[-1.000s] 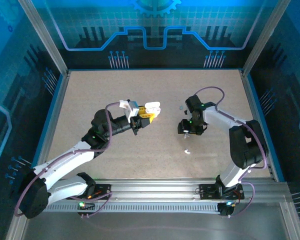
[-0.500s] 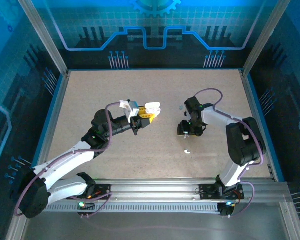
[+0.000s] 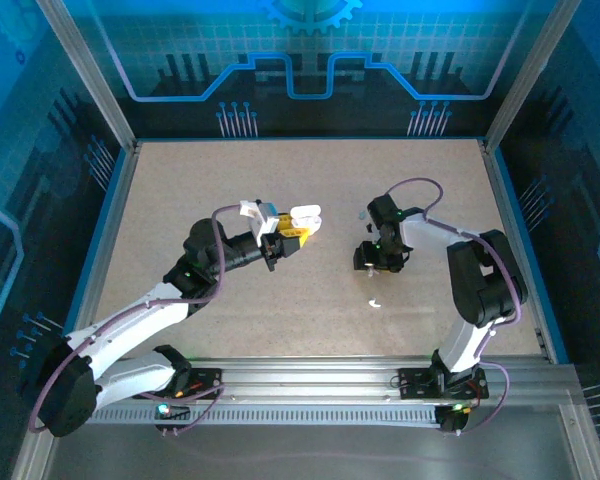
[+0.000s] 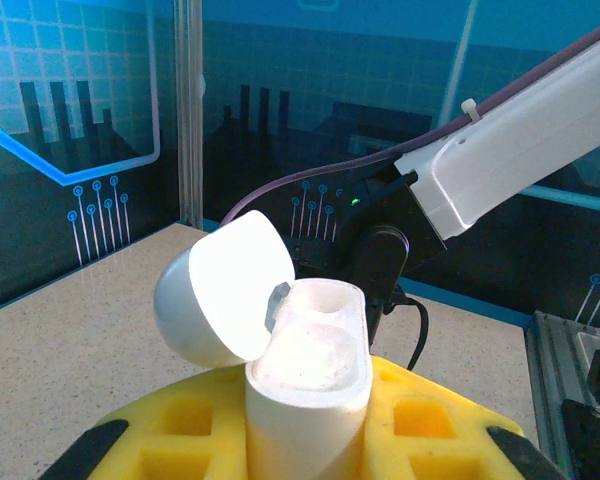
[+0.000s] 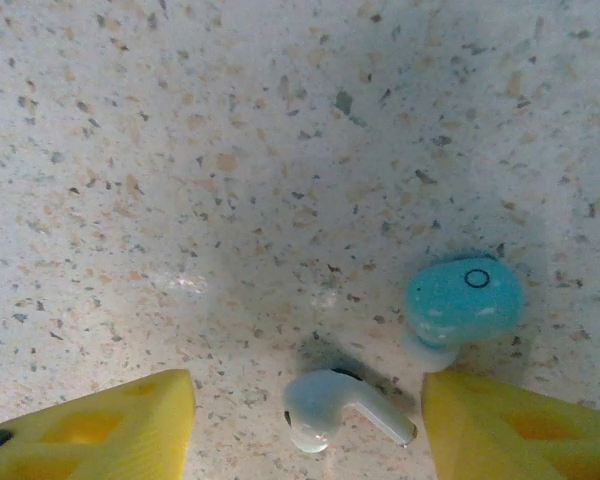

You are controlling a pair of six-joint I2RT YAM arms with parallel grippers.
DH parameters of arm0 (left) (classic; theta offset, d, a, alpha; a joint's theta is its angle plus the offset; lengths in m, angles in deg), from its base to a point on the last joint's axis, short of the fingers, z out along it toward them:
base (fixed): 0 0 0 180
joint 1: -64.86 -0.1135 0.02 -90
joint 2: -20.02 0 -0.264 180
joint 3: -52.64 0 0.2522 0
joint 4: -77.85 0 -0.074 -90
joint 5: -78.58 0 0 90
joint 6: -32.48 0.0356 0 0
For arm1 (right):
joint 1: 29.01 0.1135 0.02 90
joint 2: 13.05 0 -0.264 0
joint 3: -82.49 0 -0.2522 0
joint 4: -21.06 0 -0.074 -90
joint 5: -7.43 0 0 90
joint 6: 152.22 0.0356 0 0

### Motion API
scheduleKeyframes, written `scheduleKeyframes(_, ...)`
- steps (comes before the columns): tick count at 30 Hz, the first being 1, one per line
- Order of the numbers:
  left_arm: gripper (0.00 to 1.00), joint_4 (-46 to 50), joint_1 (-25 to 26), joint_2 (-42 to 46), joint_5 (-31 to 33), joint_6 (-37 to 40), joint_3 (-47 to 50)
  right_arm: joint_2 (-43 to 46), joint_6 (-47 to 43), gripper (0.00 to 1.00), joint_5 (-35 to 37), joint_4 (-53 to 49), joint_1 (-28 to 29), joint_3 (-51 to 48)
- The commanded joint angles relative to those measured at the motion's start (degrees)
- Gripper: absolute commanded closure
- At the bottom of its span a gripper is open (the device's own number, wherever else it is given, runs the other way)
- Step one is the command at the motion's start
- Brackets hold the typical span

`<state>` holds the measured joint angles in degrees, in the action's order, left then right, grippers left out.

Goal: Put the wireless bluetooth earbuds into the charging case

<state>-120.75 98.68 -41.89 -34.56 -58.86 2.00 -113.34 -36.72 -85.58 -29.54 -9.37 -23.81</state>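
left gripper (image 3: 296,234) clamps case (image 4: 306,372); right gripper (image 5: 305,425) spread, seemingly above earbud (image 5: 342,408)

One earbud (image 5: 345,412) lies just beside another earbud (image 5: 464,298) on the table (image 5: 180,150).

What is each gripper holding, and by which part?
Left gripper grips the open white case by its lower body. Right gripper, jaws open, holds nothing; white earbud and teal earbud lie below.

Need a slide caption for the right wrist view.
Right gripper, open, poised over a white stemmed earbud between its yellow fingers on the speckled table, a pale blue earbud beside it.
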Motion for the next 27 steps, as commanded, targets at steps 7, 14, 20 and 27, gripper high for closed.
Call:
scheduleKeyframes(7,0.78,-0.3,0.4,0.8,0.5,0.2,-0.8,0.1,2.4,0.39,-1.7,-2.7,2.3,-1.4)
scheduleKeyframes(14,0.78,-0.5,0.4,0.6,0.5,0.2,-0.8,1.0,3.5,0.39,-2.7,-3.5,4.5,-2.0)
scheduleKeyframes(20,0.78,-0.6,0.4,0.6,0.4,0.0,-0.6,0.9,4.1,0.41,-3.1,-3.8,6.2,-1.5)
scheduleKeyframes(27,0.78,-0.3,0.5,1.2,0.8,0.2,-0.5,1.6,4.3,0.42,0.2,-7.1,6.6,0.8)
